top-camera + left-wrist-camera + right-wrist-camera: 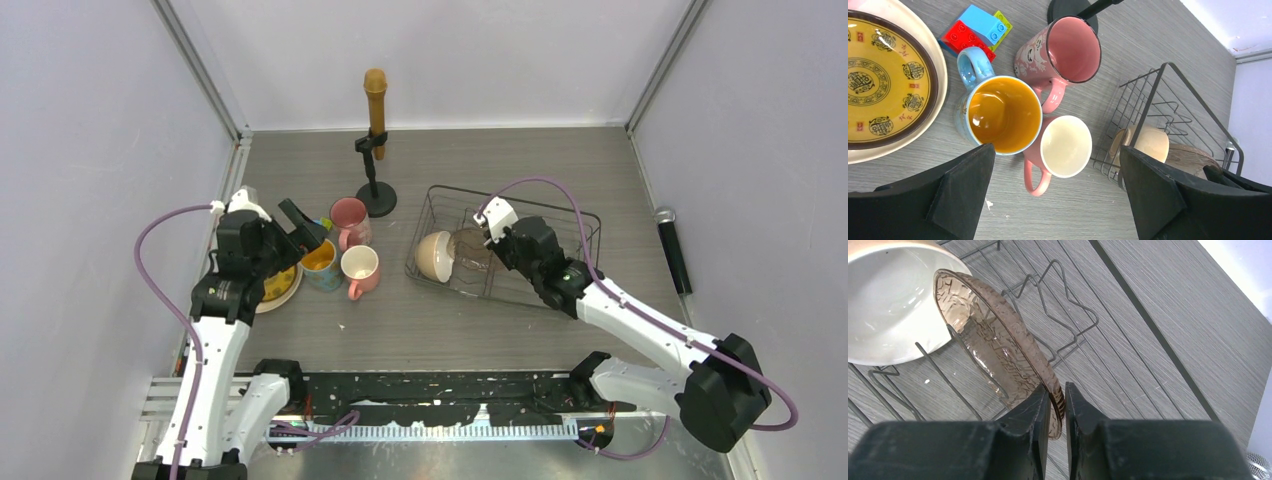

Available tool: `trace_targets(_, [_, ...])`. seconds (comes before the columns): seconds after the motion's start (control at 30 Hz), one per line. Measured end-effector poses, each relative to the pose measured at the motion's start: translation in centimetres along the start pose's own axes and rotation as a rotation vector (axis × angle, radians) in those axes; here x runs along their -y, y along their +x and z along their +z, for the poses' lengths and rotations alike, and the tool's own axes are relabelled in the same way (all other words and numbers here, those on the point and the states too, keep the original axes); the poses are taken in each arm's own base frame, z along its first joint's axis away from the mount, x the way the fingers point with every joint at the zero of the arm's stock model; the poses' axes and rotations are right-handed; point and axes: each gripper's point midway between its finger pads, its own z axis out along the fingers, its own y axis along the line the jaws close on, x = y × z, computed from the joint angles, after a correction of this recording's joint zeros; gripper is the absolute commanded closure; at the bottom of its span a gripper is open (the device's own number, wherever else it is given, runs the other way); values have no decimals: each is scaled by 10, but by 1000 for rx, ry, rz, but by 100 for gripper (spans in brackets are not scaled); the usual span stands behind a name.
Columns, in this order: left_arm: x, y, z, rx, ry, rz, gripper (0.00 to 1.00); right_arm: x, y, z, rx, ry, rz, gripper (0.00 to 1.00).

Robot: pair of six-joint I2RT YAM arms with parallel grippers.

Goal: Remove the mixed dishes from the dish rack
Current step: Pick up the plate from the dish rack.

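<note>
The black wire dish rack point(560, 215) stands right of centre. In it a cream bowl point(433, 255) and a brownish glass bowl point(468, 248) stand on edge. My right gripper point(492, 240) is shut on the brownish bowl's rim point(993, 340), fingertips point(1058, 405) either side of it, with the cream bowl point(888, 305) to the left. My left gripper point(305, 228) is open and empty above three mugs on the table: one yellow inside point(1003, 115), a pink one point(1070, 50), and a pink one, cream inside point(1065, 146). The small yellow plate point(883, 85) lies on the large plate point(942, 75).
A black microphone stand point(375, 190) with a tan microphone stands behind the mugs. Toy blocks point(978, 30) lie by the pink mug. A second microphone point(675, 250) lies at the right wall. Walls close in the table on three sides.
</note>
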Motion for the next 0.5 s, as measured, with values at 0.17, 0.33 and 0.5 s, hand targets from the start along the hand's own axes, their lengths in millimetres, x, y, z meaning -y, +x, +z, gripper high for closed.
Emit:
trace_targets(0.17, [5, -3, -5, 18, 30, -1, 0, 0, 1, -2, -4, 0, -16, 85])
trace_targets(0.33, [17, -6, -8, 25, 90, 2, 0, 1, 0, -3, -6, 7, -39, 91])
trace_targets(0.5, [26, -3, -6, 16, 146, 6, 0, 5, -4, -10, 3, 33, -58, 94])
